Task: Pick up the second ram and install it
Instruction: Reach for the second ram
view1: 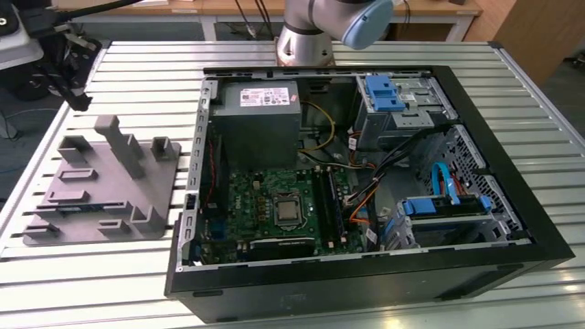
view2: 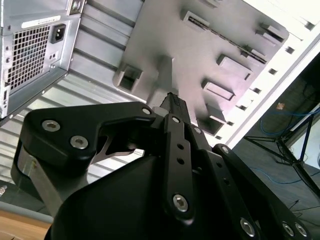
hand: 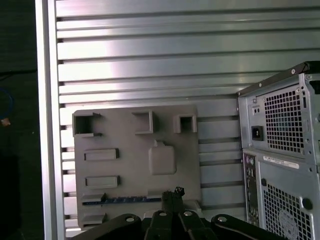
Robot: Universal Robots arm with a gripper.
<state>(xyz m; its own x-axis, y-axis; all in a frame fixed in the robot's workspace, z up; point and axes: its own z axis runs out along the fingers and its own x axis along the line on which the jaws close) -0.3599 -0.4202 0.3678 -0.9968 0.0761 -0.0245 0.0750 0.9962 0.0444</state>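
Pick-up step in hand. Pincer, closed and empty, hovered near ram seated in block. Judged: grasp requires opening and alignment along ram.

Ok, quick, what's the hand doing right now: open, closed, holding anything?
The hand is closed and holds nothing; it hangs over the grey block, close to the second ram lying in that block.
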